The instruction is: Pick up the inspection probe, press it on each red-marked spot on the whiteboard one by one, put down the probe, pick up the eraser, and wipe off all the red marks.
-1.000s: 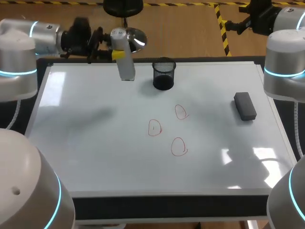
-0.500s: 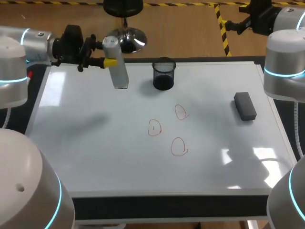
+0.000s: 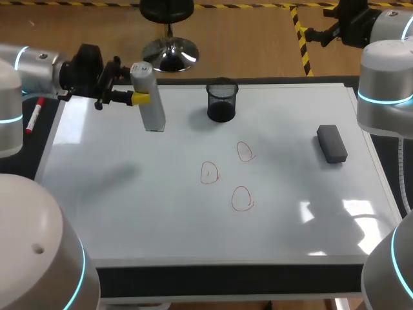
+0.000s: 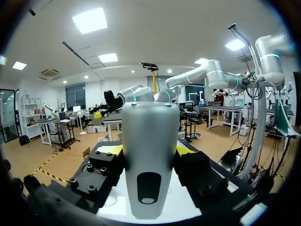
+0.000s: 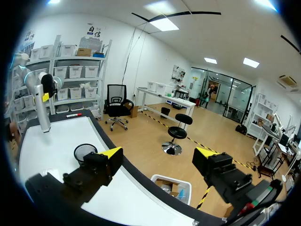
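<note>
The whiteboard [image 3: 129,213] lay flat on the table [image 3: 226,281] — on it sat a black mesh cup [image 3: 222,101], an eraser [image 3: 332,143] and 3 red marks [image 3: 210,173]; a marker [image 3: 32,115] lay beside it.
</note>
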`<state>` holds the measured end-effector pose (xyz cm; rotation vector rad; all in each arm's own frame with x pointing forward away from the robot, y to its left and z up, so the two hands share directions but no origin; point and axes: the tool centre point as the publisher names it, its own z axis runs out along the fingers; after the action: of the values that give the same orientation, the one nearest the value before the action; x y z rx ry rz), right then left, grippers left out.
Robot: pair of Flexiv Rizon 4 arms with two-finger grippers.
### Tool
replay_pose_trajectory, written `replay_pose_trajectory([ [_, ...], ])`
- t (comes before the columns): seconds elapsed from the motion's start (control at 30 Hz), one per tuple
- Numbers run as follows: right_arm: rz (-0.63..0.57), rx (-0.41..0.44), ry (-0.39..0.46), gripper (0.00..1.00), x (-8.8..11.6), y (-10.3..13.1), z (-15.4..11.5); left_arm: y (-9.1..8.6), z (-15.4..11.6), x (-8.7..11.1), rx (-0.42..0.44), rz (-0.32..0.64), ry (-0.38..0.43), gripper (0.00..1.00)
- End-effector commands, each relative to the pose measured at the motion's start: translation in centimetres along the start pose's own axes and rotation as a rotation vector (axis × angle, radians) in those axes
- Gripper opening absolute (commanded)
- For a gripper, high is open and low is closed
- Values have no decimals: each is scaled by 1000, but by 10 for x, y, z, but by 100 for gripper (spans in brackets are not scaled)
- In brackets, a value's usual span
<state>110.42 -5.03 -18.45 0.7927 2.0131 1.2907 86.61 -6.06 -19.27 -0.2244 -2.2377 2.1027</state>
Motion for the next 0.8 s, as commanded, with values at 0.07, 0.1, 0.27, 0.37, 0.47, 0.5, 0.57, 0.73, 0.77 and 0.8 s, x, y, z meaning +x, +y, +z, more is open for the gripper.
replay_pose_trajectory([
  [0.07, 0, 0, 0, 100, 0, 0, 0, -1, 5, 17, -9, 0, -33, 0],
  [0.1, 0, 0, 0, 100, 0, 0, 0, 0, 6, 19, -10, -1, -32, 0],
  [0.27, 0, 0, 0, 100, 0, 0, 0, 6, 13, 30, -22, -2, -24, 0],
  [0.37, 0, 0, 0, 100, 0, 0, 0, 9, 15, 37, -17, -11, -19, 0],
  [0.47, 0, 0, 0, 100, 0, 0, 0, 9, 18, 41, -10, -14, -14, 0],
  [0.5, 0, 0, 0, 100, 0, 0, 0, 9, 20, 42, -4, -19, -11, 0],
  [0.57, 0, 0, 0, 100, 0, 0, 0, 9, 23, 44, 0, -17, -8, 0],
  [0.73, 0, 0, 0, 100, 0, 0, 0, 14, 34, 45, -5, -9, -13, 0],
  [0.77, 0, 0, 0, 100, 0, 0, 0, 15, 37, 47, -4, -7, -10, 0],
  [0.8, 0, 0, 0, 100, 0, 0, 0, 16, 40, 47, -4, -7, -10, 0],
])
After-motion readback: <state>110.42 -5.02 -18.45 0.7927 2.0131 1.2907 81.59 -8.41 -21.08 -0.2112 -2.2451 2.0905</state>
